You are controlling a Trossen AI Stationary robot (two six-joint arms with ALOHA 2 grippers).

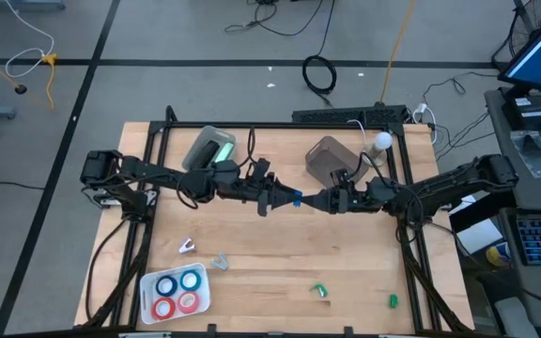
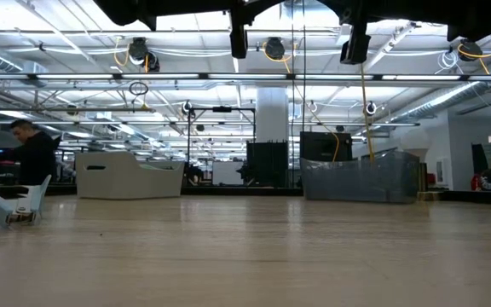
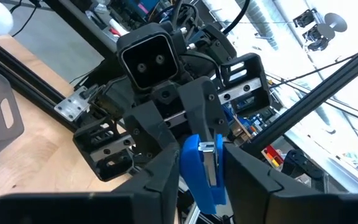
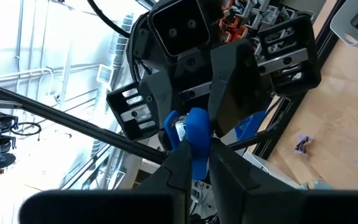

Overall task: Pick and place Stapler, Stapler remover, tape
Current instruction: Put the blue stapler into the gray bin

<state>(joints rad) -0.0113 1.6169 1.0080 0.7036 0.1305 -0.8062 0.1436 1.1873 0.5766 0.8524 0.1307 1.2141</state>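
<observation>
High over the table's middle my two grippers meet tip to tip, both lying about level. Between them hangs a small blue plastic piece (image 1: 297,198) with a metal strip; which of the task's things it is I cannot tell. My left gripper (image 1: 285,197) comes from the table's left and my right gripper (image 1: 314,200) from its right, each shut on the piece. Red and blue tape rolls (image 1: 177,291) lie flat in a white tray (image 1: 148,302) at the near left. A small purple-and-white thing (image 1: 187,246) and a grey one (image 1: 220,261) lie on the wood. My left gripper has the blue piece's near end (image 3: 191,168) pinched between its two fingers (image 3: 163,177), one on each flat side. The fingers come level from the table's left. The piece is lifted clear of the table. My right gripper pinches the opposite end of the blue piece (image 4: 196,146) between its two fingers (image 4: 179,165). The fingers come nearly level from the table's right. The piece juts out beyond their tips toward the left gripper, clear of the table.
A pale green bin (image 1: 212,147) and a grey bin (image 1: 327,160) stand at the far side, with a white ball (image 1: 381,141) beside the grey one. Two small green things (image 1: 319,290) (image 1: 393,300) lie near the front right. A dark frame (image 1: 411,253) borders the table.
</observation>
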